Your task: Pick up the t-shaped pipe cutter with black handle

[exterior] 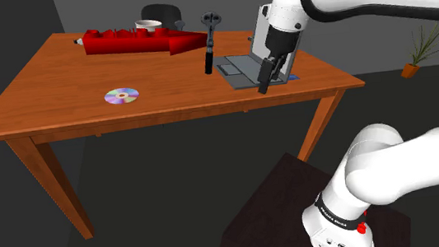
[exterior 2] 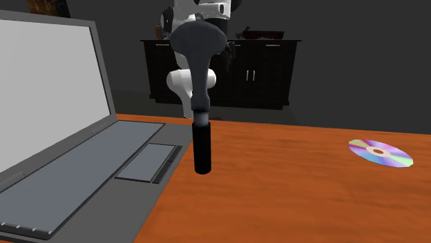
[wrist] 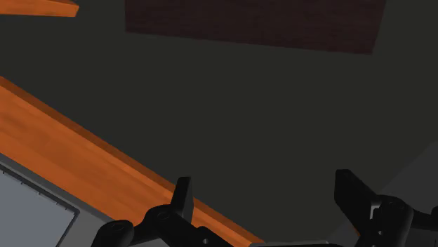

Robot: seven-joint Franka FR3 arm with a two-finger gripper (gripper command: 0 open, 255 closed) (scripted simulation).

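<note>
A T-shaped pipe cutter [exterior: 208,43] stands upright on a wooden table [exterior: 49,85], its black handle down on the tabletop and its grey crossbar head on top. In the second exterior view the cutter [exterior 2: 201,103] rises close to the camera, with its handle touching the wood just beside the front corner of an open grey laptop [exterior 2: 69,159]. In the shoulder view the laptop [exterior: 241,65] lies to the right of the cutter, near the table's right end.

The black gripper [exterior: 265,81] hangs in front of the laptop, to the right of the cutter and not touching it. In the wrist view the gripper [wrist: 267,203] has its two fingers [wrist: 184,200] spread apart with nothing between them, above the table's edge.

A shiny disc [exterior: 122,96] lies flat on the table well to the left of the cutter. A long red object [exterior: 140,41] lies along the far side of the table.
</note>
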